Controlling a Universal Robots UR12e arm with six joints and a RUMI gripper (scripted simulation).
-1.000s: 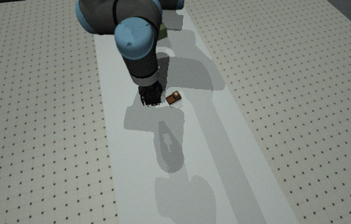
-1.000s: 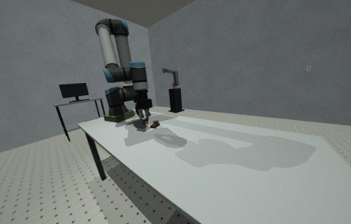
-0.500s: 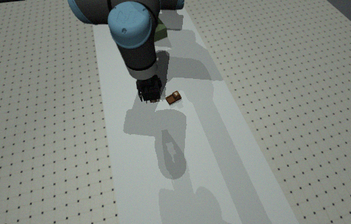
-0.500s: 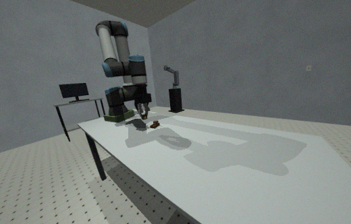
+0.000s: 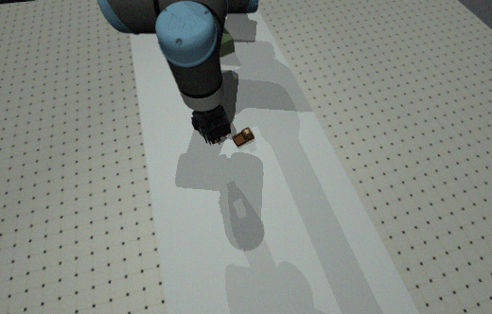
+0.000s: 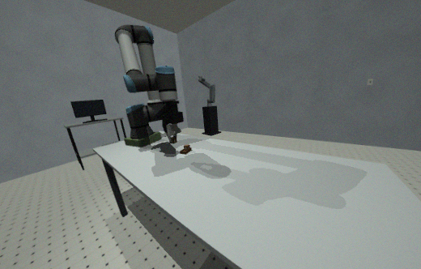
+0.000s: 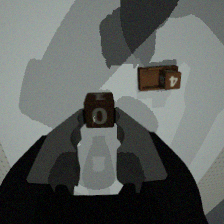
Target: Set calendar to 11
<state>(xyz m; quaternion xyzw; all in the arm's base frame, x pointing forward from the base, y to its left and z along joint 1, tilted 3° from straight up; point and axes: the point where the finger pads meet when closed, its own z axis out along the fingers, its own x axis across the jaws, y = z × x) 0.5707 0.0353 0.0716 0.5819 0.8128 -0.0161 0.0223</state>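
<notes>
My gripper (image 7: 100, 109) is shut on a brown wooden cube (image 7: 100, 110) and holds it above the white table. The cube's face toward the wrist camera shows a white 0. The wooden calendar tray (image 7: 157, 78) lies on the table up and to the right of the held cube. A second cube (image 7: 171, 79) sits in the tray's right end and shows a white 4. In the top view the gripper (image 5: 214, 131) hangs just left of the tray (image 5: 243, 137). In the exterior view the gripper (image 6: 172, 135) is raised left of the tray (image 6: 185, 151). The month's name is not legible.
The arm's green base plate (image 6: 142, 140) stands at the far end of the table. A desk with a monitor (image 6: 89, 109) and a second small arm on a black pedestal (image 6: 210, 117) stand on the floor beyond the table.
</notes>
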